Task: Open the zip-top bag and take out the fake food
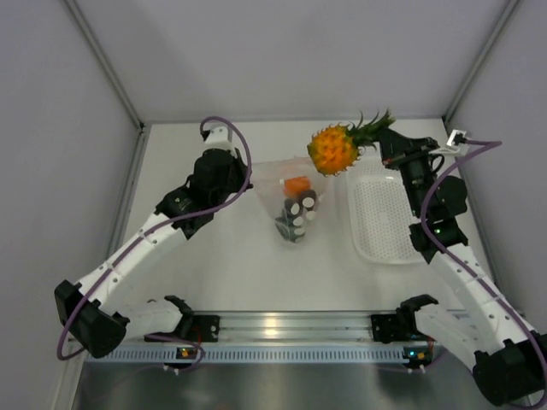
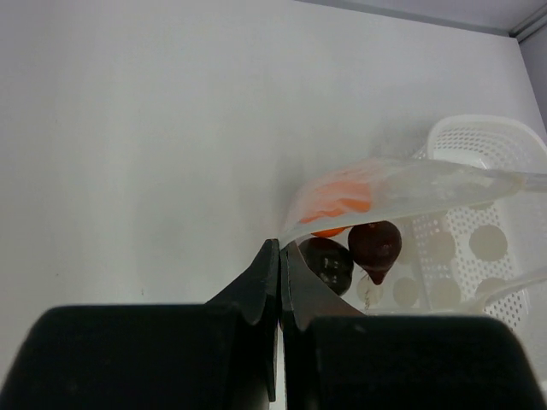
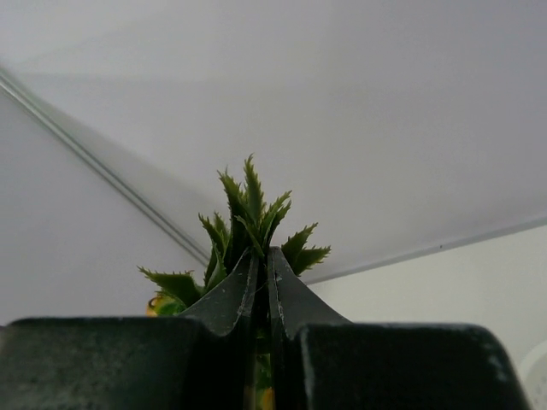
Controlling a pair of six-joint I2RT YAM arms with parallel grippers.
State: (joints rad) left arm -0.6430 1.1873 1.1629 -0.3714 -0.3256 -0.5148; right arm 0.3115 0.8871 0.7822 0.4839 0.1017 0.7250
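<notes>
- Two sets of fingers are each pressed almost shut on something.
- Left fingers (image 2: pixel 256 286) pinch a thin edge of the zip-top bag (image 2: pixel 402 184), with only plastic between the tips.
- From that pinch the bag stretches away toward the white basket (image 2: pixel 479 137). It sits mid-tabletop (image 1: pixel 214 265).
- Inside it are an orange fruit (image 2: pixel 338 205), a dark brown piece (image 2: pixel 374 243) and a dark green piece (image 2: pixel 329 263).
- Left arm runs diagonally from its near-left base, its wrist bent right to meet the bag's left side.
- Right fingers (image 3: pixel 226 299) clamp the green crown (image 3: pixel 252 218) of the pineapple (image 1: pixel 333 149).
- That pineapple hangs sideways in the air, body pointing left, between bag and basket, clear of both.
- Right arm climbs from its near-right base along the basket's right side, its wrist turned left.
</notes>
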